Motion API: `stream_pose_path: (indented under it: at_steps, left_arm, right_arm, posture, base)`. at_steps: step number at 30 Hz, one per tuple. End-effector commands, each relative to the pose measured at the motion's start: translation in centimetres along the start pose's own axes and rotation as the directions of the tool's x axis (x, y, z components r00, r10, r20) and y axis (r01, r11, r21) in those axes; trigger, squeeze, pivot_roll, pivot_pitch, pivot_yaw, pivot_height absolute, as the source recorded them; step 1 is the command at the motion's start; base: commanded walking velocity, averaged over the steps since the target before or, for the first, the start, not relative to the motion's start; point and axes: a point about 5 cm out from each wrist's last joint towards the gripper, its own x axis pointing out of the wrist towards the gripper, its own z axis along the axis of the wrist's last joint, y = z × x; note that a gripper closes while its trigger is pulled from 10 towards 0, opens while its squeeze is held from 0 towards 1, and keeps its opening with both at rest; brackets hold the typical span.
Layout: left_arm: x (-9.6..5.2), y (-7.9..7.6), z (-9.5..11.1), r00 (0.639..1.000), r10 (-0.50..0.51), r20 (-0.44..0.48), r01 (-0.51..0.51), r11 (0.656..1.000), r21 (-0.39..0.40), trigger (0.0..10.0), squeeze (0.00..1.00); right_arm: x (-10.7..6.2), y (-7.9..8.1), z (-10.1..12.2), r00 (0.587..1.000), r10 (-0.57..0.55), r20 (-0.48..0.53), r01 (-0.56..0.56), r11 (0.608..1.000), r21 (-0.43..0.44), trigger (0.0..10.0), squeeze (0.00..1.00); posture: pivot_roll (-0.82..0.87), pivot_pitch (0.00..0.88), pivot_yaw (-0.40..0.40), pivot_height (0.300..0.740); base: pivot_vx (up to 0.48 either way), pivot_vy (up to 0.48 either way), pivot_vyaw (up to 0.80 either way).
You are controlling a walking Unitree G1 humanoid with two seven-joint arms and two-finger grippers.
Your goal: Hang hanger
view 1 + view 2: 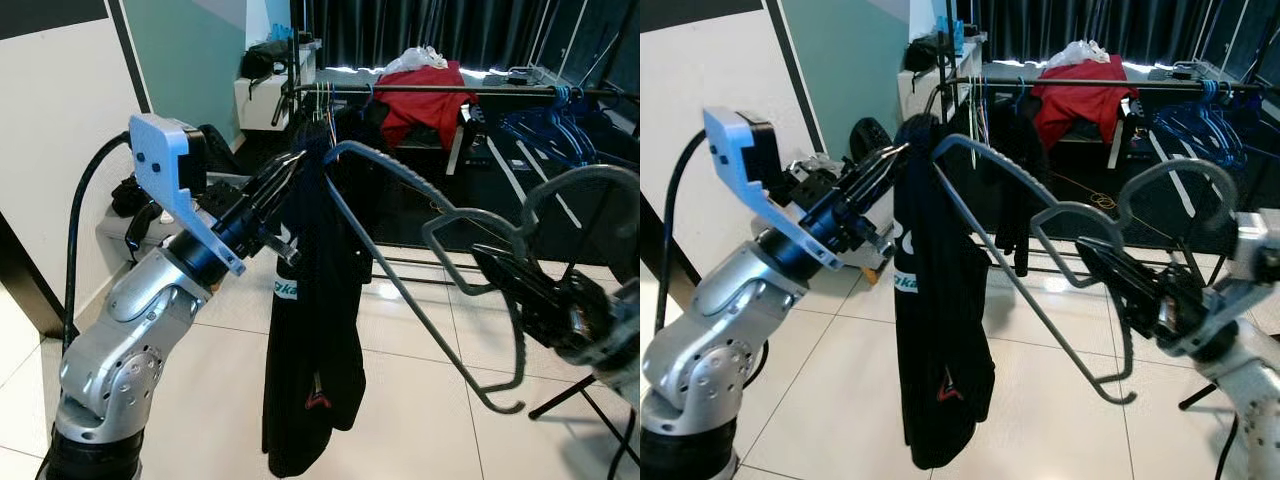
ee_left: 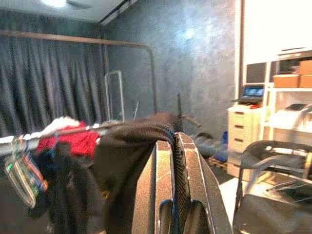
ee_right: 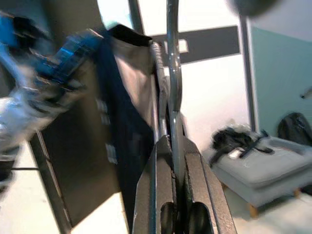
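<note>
A grey plastic hanger (image 1: 400,178) is held up in front of me, its hook (image 1: 585,180) curving over to the right. My right gripper (image 1: 488,262) is shut on the hanger just below the neck; the grey rod (image 3: 171,87) runs between its fingers. A black garment (image 1: 310,330) hangs down from the hanger's left end. My left gripper (image 1: 293,168) is shut on the garment's top edge there, with dark cloth (image 2: 131,146) bunched against its fingers (image 2: 192,175). A clothes rail (image 1: 420,89) stands further back.
On the rail hang dark clothes and several blue hangers (image 1: 550,125); a red garment lies behind it. A white wall (image 1: 60,120) is close on the left, with a low grey seat (image 1: 125,235) holding bags. A black stand leg (image 1: 570,395) crosses the tiled floor at right.
</note>
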Motion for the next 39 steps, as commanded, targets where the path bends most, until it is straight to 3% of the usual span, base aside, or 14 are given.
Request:
stream_pose_path:
  at_steps: [1, 7, 9, 10, 11, 13, 17, 24, 28, 30, 35, 39]
  left_arm:
    - [0.3, -1.4, 0.8, 0.994, -0.105, 0.037, 0.105, 0.994, 0.006, 0.0, 0.0]
    - [0.5, -2.2, 0.6, 0.984, -0.176, 0.032, 0.176, 0.984, -0.001, 0.0, 0.0]
    - [0.5, -2.8, -0.1, 0.976, -0.217, -0.005, 0.217, 0.976, 0.017, 1.8, 0.0]
    - [0.5, -2.8, -0.1, 0.976, -0.217, -0.005, 0.217, 0.976, 0.017, 1.8, 0.0]
    - [0.5, -2.9, -0.4, 0.975, -0.223, -0.024, 0.223, 0.974, 0.03, 3.3, 0.0]
    - [0.4, -2.5, -0.9, 0.977, -0.206, -0.049, 0.209, 0.977, 0.05, 3.6, 0.0]
    - [0.3, -1.3, -1.3, 0.983, -0.16, -0.091, 0.168, 0.981, 0.094, 3.8, 0.0]
    - [0.1, -0.6, -1.5, 0.982, -0.142, -0.123, 0.157, 0.98, 0.123, 3.7, 0.0]
    - [-0.6, -0.1, -1.6, 0.974, -0.146, -0.176, 0.175, 0.971, 0.165, 3.4, 0.0]
    - [-0.6, -0.1, -1.6, 0.974, -0.146, -0.176, 0.175, 0.971, 0.165, 3.4, 0.0]
    - [-1.5, -0.3, -1.4, 0.945, -0.236, -0.226, 0.279, 0.943, 0.181, 3.5, 0.0]
    - [-1.9, -0.8, -1.1, 0.92, -0.317, -0.231, 0.357, 0.921, 0.154, 3.8, 0.0]
  right_arm:
    - [0.6, -0.3, -0.3, 1.0, -0.025, -0.009, 0.025, 1.0, -0.018, 10.0, 0.0]
    - [1.0, -0.2, -0.7, 1.0, -0.01, -0.021, 0.009, 1.0, -0.006, 10.0, 0.0]
    - [1.3, 1.1, -1.2, 0.994, 0.097, -0.039, -0.096, 0.995, 0.041, 10.0, 0.0]
    - [1.3, 1.1, -1.2, 0.994, 0.097, -0.039, -0.096, 0.995, 0.041, 10.0, 0.0]
    - [1.4, 1.7, -1.3, 0.988, 0.145, -0.048, -0.142, 0.988, 0.062, 10.0, 0.0]
    - [1.2, 2.4, -1.4, 0.978, 0.2, -0.063, -0.194, 0.977, 0.087, 10.0, 0.0]
    - [0.6, 3.1, -1.7, 0.956, 0.269, -0.117, -0.255, 0.959, 0.122, 10.0, 0.0]
    - [-0.3, 3.4, -2.0, 0.934, 0.297, -0.197, -0.275, 0.952, 0.132, 10.0, 0.0]
    - [-2.6, 2.3, -0.7, 0.904, 0.264, -0.335, -0.247, 0.965, 0.093, 10.0, 0.0]
    - [-2.6, 2.3, -0.7, 0.904, 0.264, -0.335, -0.247, 0.965, 0.093, 10.0, 0.0]
    - [-3.9, 1.4, 0.7, 0.895, 0.232, -0.381, -0.227, 0.972, 0.059, 10.0, 0.0]
    - [-3.8, 1.5, 0.9, 0.896, 0.243, -0.372, -0.236, 0.97, 0.063, 10.0, 0.0]
  posture:
    - [-0.05, 0.0, -0.015, 0.74]
    - [-0.05, 0.0, -0.022, 0.74]
    - [-0.05, 0.0, -0.026, 0.74]
    - [-0.05, 0.0, -0.026, 0.74]
    - [-0.05, 0.0, -0.025, 0.74]
    - [-0.06, 0.0, -0.023, 0.74]
    - [-0.06, 0.0, -0.023, 0.74]
    - [-0.06, 0.0, -0.021, 0.74]
    - [-0.06, 0.0, -0.02, 0.74]
    - [-0.06, 0.0, -0.02, 0.74]
    - [-0.06, 0.0, -0.019, 0.74]
    - [-0.05, 0.0, -0.021, 0.74]
  base:
    - [0.0, 0.0, 0.0]
    - [0.0, 0.0, 0.0]
    - [0.0, 0.0, 0.0]
    - [0.0, 0.0, 0.0]
    - [0.0, 0.0, 0.0]
    - [0.0, 0.0, 0.0]
    - [0.0, 0.0, 0.0]
    - [0.0, 0.0, 0.0]
    - [0.0, 0.0, 0.0]
    - [0.0, 0.0, 0.0]
    - [0.0, 0.0, 0.0]
    - [0.0, 0.0, 0.0]
